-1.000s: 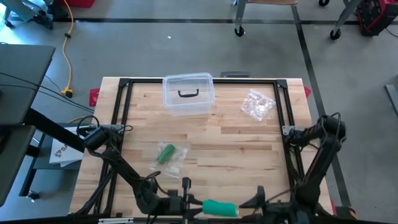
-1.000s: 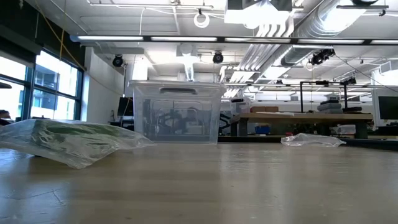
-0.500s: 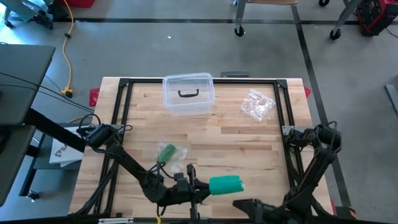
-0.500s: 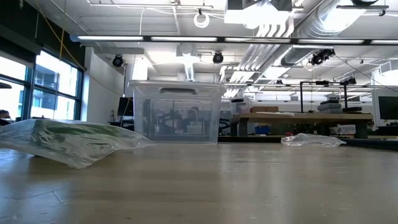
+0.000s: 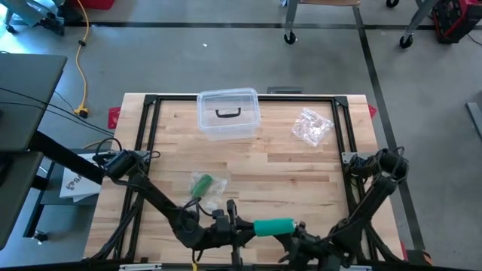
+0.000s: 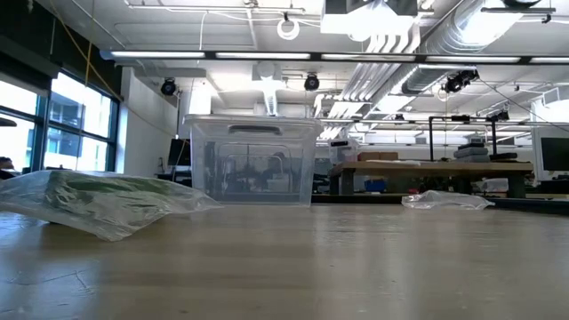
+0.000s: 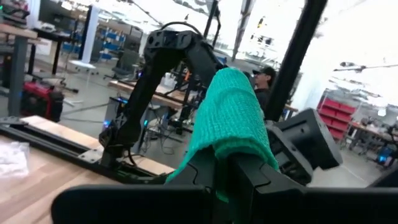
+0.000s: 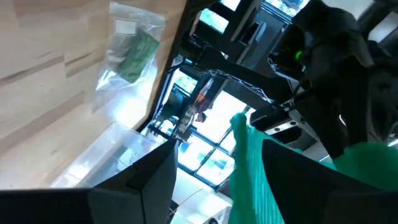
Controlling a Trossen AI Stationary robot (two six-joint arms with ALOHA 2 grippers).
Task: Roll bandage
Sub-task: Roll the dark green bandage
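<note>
The wooden table (image 5: 286,169) carries a clear lidded box (image 5: 227,114) at its far edge, a crumpled empty plastic bag (image 5: 312,126) to that box's right, and a bagged green roll (image 5: 203,186) nearer the front left. At the near edge, between the two arms, the green bandage (image 5: 273,226) lies stretched sideways, one end clenched in the left hand (image 5: 239,227), whose fingers (image 7: 249,171) pinch the fabric. The right hand (image 5: 301,235) sits at the bandage's other end with its jaws spread wide around the cloth.
</note>
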